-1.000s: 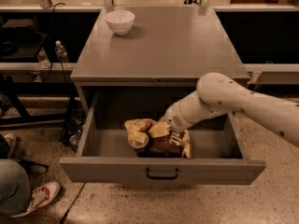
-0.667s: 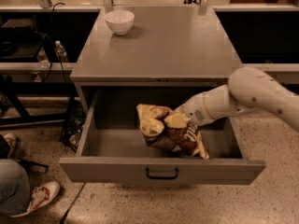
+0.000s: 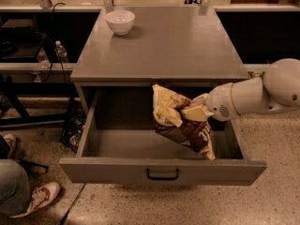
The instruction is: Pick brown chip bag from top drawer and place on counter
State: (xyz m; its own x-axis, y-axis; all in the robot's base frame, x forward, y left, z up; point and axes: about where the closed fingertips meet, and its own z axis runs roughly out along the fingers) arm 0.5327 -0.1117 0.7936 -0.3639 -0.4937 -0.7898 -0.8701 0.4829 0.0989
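Gripper (image 3: 196,112) clamped on the brown chip bag (image 3: 183,130), which hangs tilted over the open top drawer (image 3: 159,168), below the counter (image 3: 164,46) edge, likely to clear the drawer walls.

The brown chip bag (image 3: 183,131) is crinkled, dark brown in its lower part with white lettering and pale yellow at its ends. It hangs tilted in the air over the right half of the top drawer (image 3: 108,170), its upper end just below the front edge of the counter (image 3: 173,46). The gripper (image 3: 196,111) comes from the right and pinches the bag at its upper pale part. The drawer is pulled fully open, grey, with a small black handle on its front. The counter is flat and grey.
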